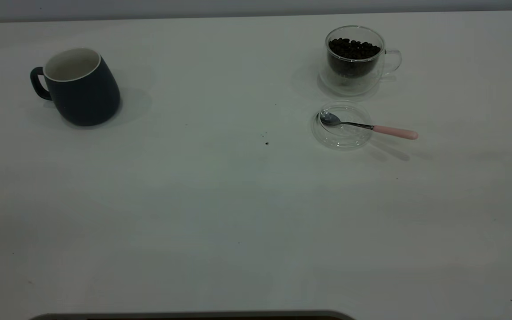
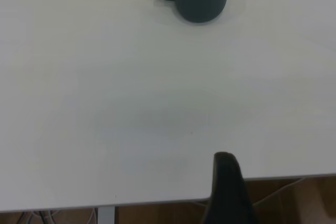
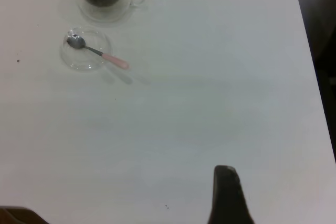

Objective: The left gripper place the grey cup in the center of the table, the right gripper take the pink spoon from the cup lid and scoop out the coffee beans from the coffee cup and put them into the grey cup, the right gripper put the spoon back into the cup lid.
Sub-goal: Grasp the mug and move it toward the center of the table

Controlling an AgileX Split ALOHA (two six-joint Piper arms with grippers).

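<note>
White table (image 1: 220, 200). Grey cup (image 1: 78, 86) upright at far left, handle outward. At right, glass cup (image 1: 354, 60) w/ beans (image 1: 354, 48); just in front, lid (image 1: 342, 124) w/ spoon (image 1: 367, 126), bowl inside, pink handle over rim. Left gripper (image 2: 227, 190) & right gripper (image 3: 227, 195) at near edge, holding nothing; openness can't tell.

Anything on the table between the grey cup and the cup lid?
Only bare table with a few dark specks, in the exterior view. Nothing stands between the grey cup and the cup lid.

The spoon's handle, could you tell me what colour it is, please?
Pale pink, on the pink spoon resting across the cup lid; clearest in the exterior view.
</note>
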